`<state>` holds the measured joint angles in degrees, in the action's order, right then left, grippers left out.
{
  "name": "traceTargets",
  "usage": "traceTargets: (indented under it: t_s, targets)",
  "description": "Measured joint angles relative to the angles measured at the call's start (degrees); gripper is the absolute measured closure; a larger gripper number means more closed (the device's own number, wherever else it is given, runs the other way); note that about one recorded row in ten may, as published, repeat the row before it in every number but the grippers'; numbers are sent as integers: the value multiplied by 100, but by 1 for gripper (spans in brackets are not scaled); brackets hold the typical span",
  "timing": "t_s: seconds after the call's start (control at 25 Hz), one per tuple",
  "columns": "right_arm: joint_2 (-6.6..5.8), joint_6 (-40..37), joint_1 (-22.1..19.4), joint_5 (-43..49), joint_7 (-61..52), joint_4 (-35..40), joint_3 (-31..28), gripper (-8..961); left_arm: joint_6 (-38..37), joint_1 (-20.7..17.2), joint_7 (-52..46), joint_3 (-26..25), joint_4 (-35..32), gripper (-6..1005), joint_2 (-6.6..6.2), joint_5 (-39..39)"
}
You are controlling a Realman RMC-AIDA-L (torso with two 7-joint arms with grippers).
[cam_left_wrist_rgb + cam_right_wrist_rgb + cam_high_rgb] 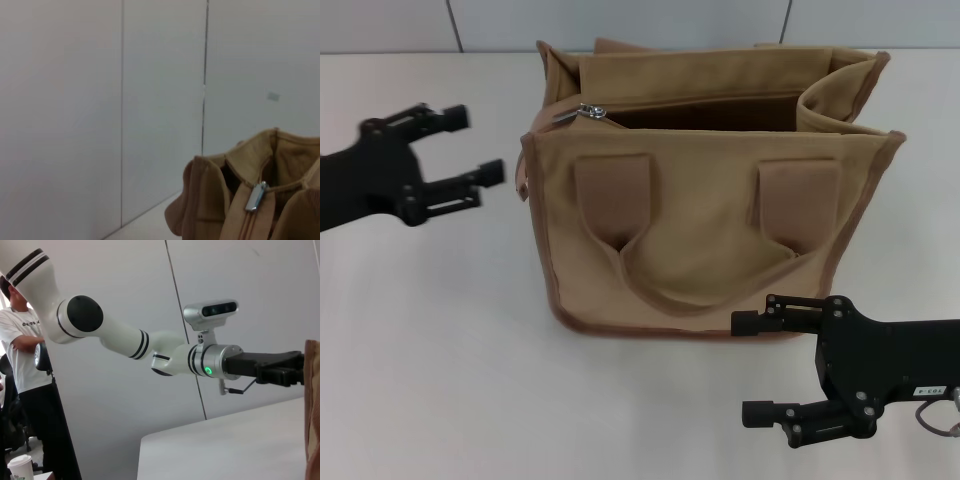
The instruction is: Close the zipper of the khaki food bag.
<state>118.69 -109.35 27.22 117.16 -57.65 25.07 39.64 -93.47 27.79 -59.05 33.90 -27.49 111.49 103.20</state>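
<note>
The khaki food bag stands upright on the white table with its top open. The zipper's silver pull tab sits at the bag's left end; it also shows in the left wrist view on the bag's corner. My left gripper is open, level with the bag's top, a short way left of the pull tab. My right gripper is open near the table's front edge, just in front of the bag's lower right corner, touching nothing.
The white table runs all around the bag. A grey panelled wall stands behind it. The right wrist view shows my left arm, the bag's edge, and a person at the left, away from the table.
</note>
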Motion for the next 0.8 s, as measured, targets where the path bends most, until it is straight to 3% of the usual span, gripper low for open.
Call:
traceTargets:
  t_s: [0.4,0.64,0.8]
  targets:
    - [-4,0,-17,-4,0,-11,0,122,609,530,332,-9,-7,359,292,704]
    - [-4,0,-16,-9,0,-12,0,122,690,668,478,-41,-2,375,330,732]
    - [-3,1,-20,-16,0,-11,-4,122,687,678,460,-74,-1,536,331,656]
